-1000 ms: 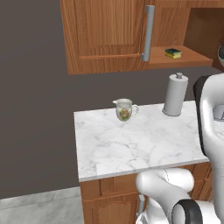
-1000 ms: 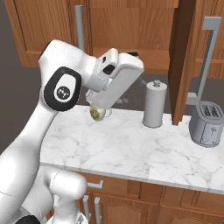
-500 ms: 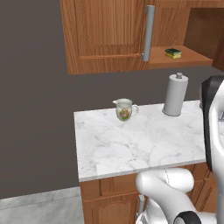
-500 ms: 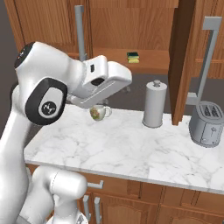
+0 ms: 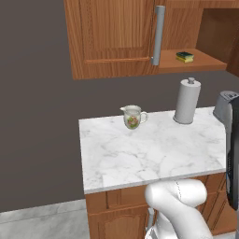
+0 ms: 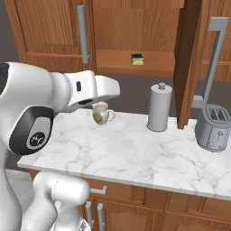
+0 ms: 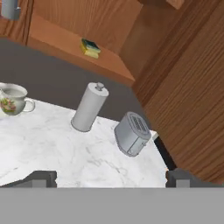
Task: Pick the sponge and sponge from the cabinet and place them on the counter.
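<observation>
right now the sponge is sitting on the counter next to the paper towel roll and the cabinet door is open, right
Not quite. The sponge is not on the counter; it lies on the shelf of the open cabinet, above the paper towel roll, as the right base view shows. The cabinet door is indeed open.

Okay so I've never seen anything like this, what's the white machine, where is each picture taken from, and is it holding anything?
It's a white robot arm in a simulated kitchen. Two cameras sit behind it, left and right. The third rides on its hand, and the two dark tips low in that picture are its gripper, open and holding nothing. On the counter stand a floral jug, a paper towel roll and a toaster. Above, the cabinet is open, with a yellow-and-green sponge on its shelf.
</observation>
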Available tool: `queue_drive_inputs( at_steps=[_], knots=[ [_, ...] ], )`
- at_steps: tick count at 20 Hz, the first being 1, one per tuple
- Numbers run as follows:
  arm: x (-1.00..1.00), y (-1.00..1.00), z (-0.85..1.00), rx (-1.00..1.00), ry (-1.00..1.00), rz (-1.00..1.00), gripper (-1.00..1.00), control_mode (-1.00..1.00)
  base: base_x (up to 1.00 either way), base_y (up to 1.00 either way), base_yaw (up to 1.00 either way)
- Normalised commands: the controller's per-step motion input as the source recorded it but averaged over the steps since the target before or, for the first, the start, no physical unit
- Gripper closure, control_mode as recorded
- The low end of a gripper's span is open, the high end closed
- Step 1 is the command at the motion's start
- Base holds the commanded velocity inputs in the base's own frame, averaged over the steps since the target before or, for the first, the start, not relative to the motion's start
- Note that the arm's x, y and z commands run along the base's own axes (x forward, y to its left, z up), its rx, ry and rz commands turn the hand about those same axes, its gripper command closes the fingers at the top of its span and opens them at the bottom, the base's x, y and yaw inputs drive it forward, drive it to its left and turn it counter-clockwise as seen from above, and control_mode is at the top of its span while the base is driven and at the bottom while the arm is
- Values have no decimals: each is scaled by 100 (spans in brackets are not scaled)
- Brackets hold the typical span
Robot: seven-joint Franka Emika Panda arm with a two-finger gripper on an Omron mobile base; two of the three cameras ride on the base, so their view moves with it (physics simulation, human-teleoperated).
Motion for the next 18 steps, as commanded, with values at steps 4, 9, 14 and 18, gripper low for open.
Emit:
queue_drive_inputs(
  at_steps=[4, 9, 14, 18],
  knots=[
    [-41, 42, 3, 3, -25, 5, -100, -100, 0, 0, 0],
    [-37, 41, 17, 5, -16, 2, -100, -100, 0, 0, 0],
    [-28, 30, 26, 15, -5, 10, -100, -100, 0, 0, 0],
    [-22, 30, 17, 18, -2, 14, -100, -100, 0, 0, 0]
  ],
)
